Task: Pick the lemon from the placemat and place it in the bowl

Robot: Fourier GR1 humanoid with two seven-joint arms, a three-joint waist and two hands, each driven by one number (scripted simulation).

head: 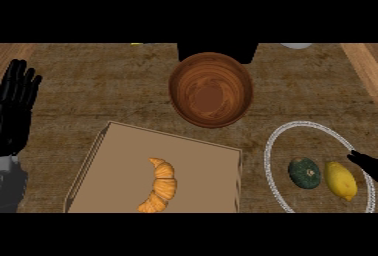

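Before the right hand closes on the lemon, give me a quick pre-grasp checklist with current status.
1. Lemon on the placemat: ok.
2. Right hand near the lemon: ok, at the right edge, just beside it; contact cannot tell.
3. Right hand fingers open: cannot tell, mostly out of frame.
4. Green squash apart from the lemon: ok, small gap.
5. Bowl holds nothing: ok.
6. Left hand out of the way: ok, resting open at the left edge.

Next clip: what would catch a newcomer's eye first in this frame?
Probably the big wooden bowl at top centre, then the golden croissant on the brown board below it. At right, a yellow lemon lies beside a dark green squash on the white-rimmed placemat.
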